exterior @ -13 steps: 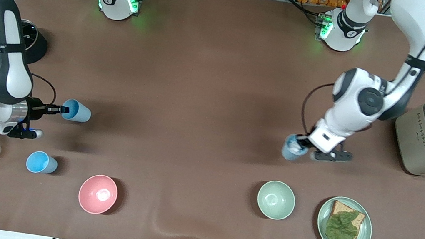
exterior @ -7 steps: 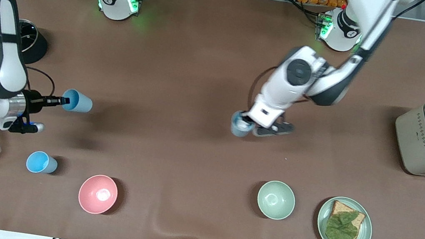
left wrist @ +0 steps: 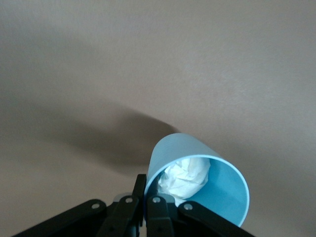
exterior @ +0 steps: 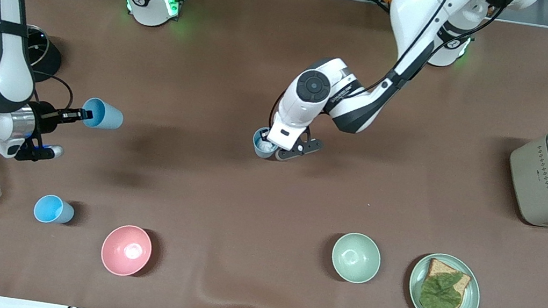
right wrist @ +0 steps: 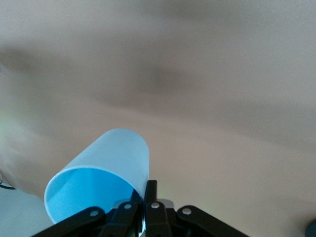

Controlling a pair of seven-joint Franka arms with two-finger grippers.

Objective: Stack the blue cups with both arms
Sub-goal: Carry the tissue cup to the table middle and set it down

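Nearest the front camera, one blue cup (exterior: 53, 209) stands alone on the desk (exterior: 222, 211). My right tool (exterior: 85, 116) is clamped on a second cup's (exterior: 103, 114) rim; my left tool (exterior: 269, 141) pinches a third cup (exterior: 263, 143) holding crumpled paper (left wrist: 185, 177) on the desk's middle. Carrying step; next, nesting needs aligned mouths.

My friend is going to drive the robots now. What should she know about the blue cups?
Left tool: shut on a blue cup with crumpled paper inside, set down on the middle of the table.
Right tool: shut on an empty blue cup's rim, up over the right arm's end of the table.
Third blue cup: standing alone on the table, beside the pink bowl.
Done: two cups lifted.
Left: nothing is stacked yet; nest all three.
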